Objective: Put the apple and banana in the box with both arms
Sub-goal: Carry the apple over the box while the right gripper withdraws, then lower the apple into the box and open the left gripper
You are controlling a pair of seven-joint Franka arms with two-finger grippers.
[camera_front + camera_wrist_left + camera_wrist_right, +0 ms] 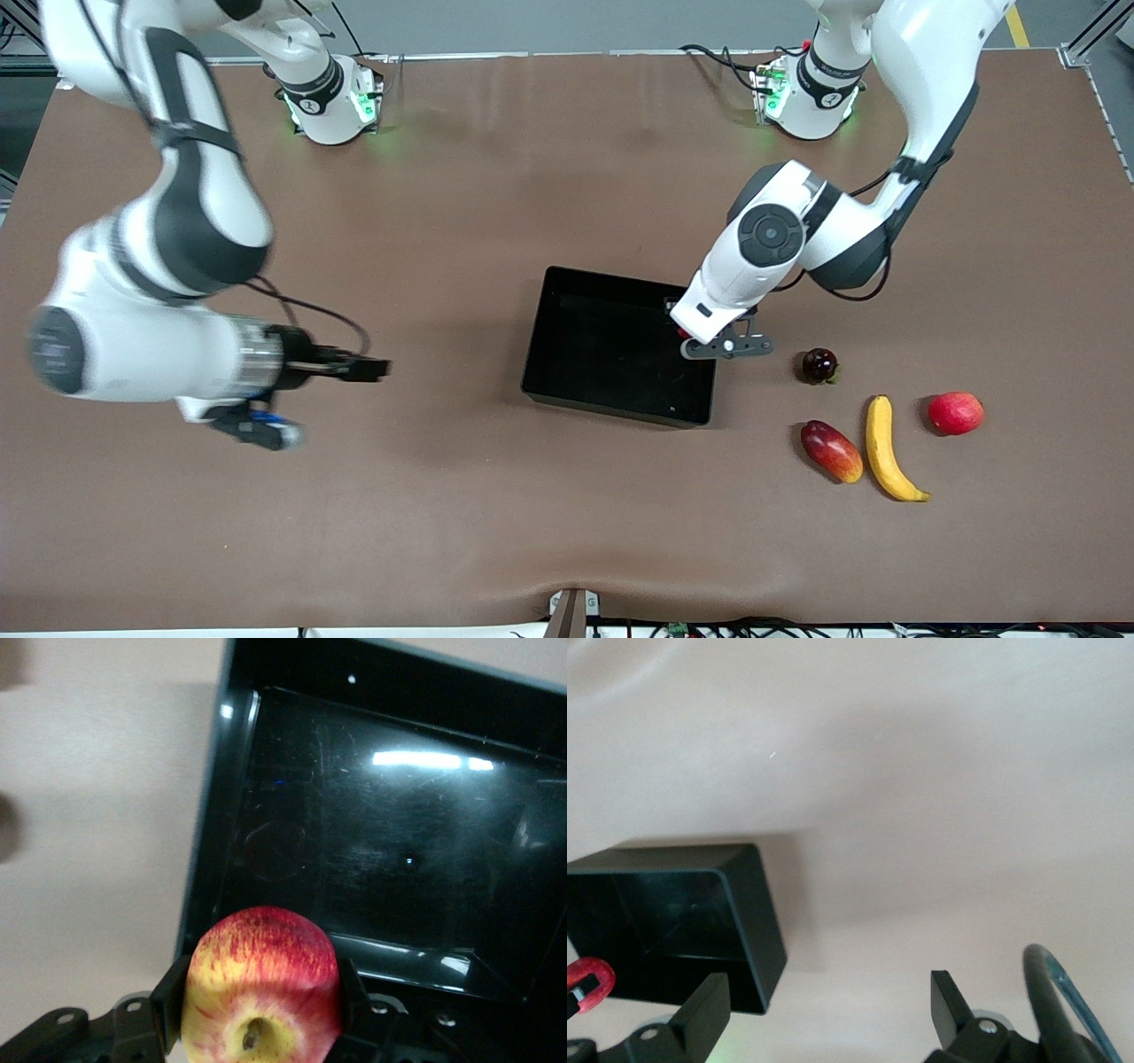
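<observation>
Jaws of the left gripper (257,1028) are clamped on the apple (261,988), and I see it hanging over the box (567,354), at the wall toward the left arm's end of the counter (496,496). I see the banana (889,448) lying on the counter, well apart from the box, between a mango (831,450) and a round red fruit (956,413); a dark round fruit (819,365) lies farther from the camera. The right gripper (828,1010) hangs above bare counter toward the right arm's end, its jaws spread apart and holding nothing.
</observation>
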